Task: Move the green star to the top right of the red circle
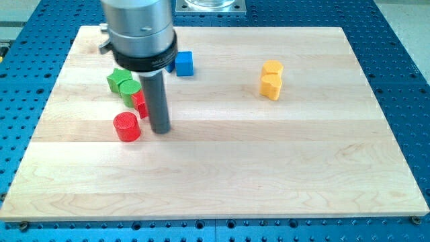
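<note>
The red circle (126, 126) stands on the wooden board at the view's left. My tip (160, 130) rests on the board just to the right of it, a small gap apart. The green star (117, 80) lies above the red circle, with a green round block (130, 92) touching its lower right. A second red block (140, 103) sits between the green round block and my rod, partly hidden by the rod, its shape unclear.
A blue cube (184, 64) sits near the view's top, partly behind the arm's body. Two yellow blocks (271, 80) stand together at the upper right. The wooden board (269, 168) lies on a blue perforated table.
</note>
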